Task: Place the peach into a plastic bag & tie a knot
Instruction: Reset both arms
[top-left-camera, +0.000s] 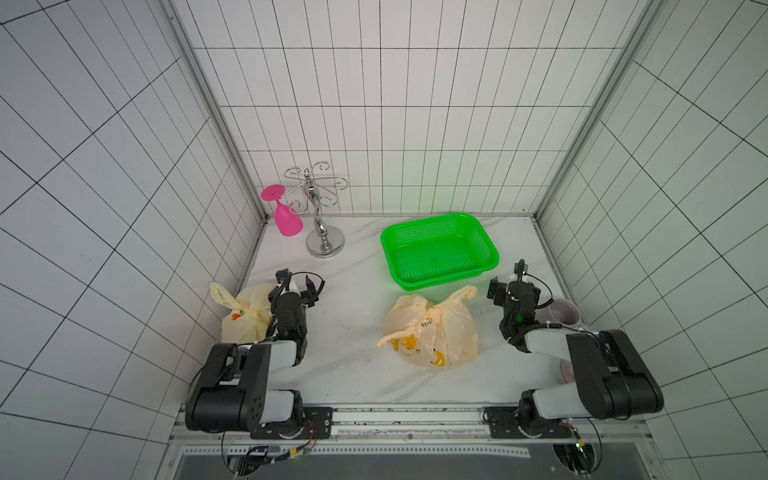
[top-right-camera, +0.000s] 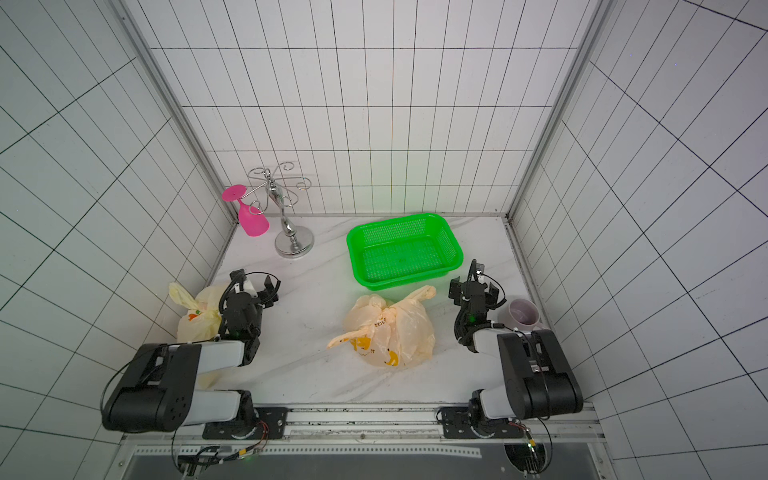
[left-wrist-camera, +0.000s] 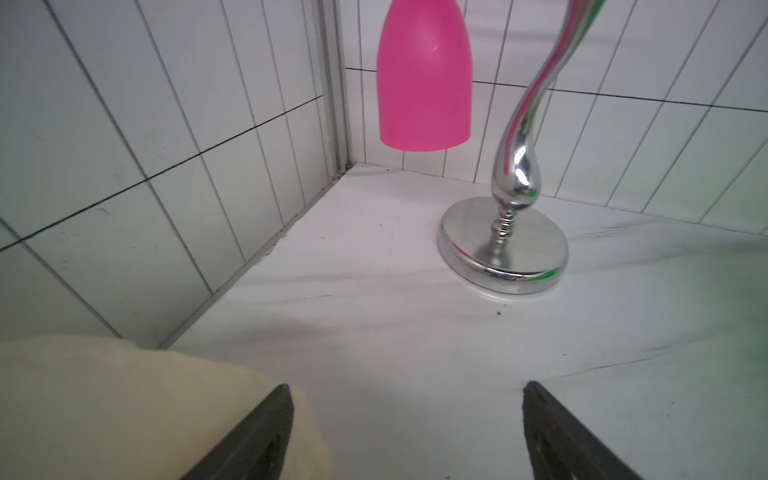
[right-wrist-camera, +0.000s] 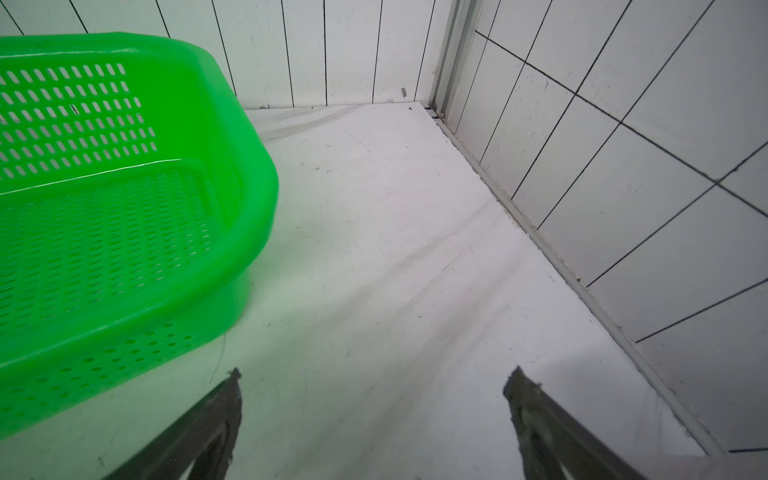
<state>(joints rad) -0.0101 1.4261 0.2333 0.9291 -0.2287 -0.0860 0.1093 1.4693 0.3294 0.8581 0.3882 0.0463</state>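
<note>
Nearest, left gripper (top-left-camera: 300, 284) and right gripper (top-left-camera: 508, 279) hover with jaws spread wide, gripping nothing. Between them, touching neither, the knotted plastic bag (top-left-camera: 432, 332) lies on the table (top-left-camera: 345, 374); its film hides any peach. Green basket (top-left-camera: 440, 280) sits just behind it.

Closed in on three sides by white tiled walls (top-left-camera: 415, 124) with thin dark grout lines. Joined at the two far corners by grey aluminium posts (top-left-camera: 210, 104). Floored with a white marble-patterned table top (top-left-camera: 357, 340), faintly grey-veined. Edged along the near side by a silver metal rail (top-left-camera: 407, 419). Lit evenly and coolly, with a faint green tint (top-left-camera: 432, 199) low on the far wall, just above the table's far edge.
</note>
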